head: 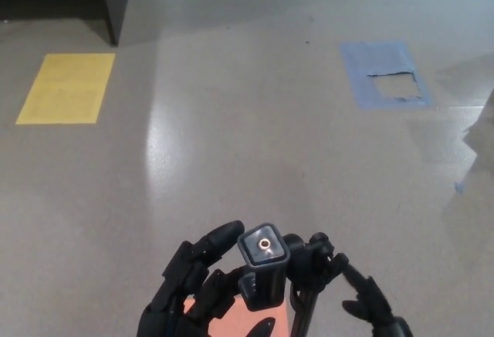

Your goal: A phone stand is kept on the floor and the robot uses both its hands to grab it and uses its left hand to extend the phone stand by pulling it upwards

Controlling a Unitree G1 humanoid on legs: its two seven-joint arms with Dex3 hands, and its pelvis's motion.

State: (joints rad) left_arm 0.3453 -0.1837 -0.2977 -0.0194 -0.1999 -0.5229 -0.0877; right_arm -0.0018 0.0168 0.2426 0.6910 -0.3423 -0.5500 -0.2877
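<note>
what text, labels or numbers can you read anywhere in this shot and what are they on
None: no readable text shows anywhere.
Phone stand: a round ring on top, with no letters or digits.
Yellow floor patch: plain, with no print.
Blue floor patch: torn in the middle, with no print.

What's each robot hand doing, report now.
Left robot hand: fingers curled beside the black phone stand with square metal-ringed top, grasp unclear.
Right robot hand: open, empty.
</note>
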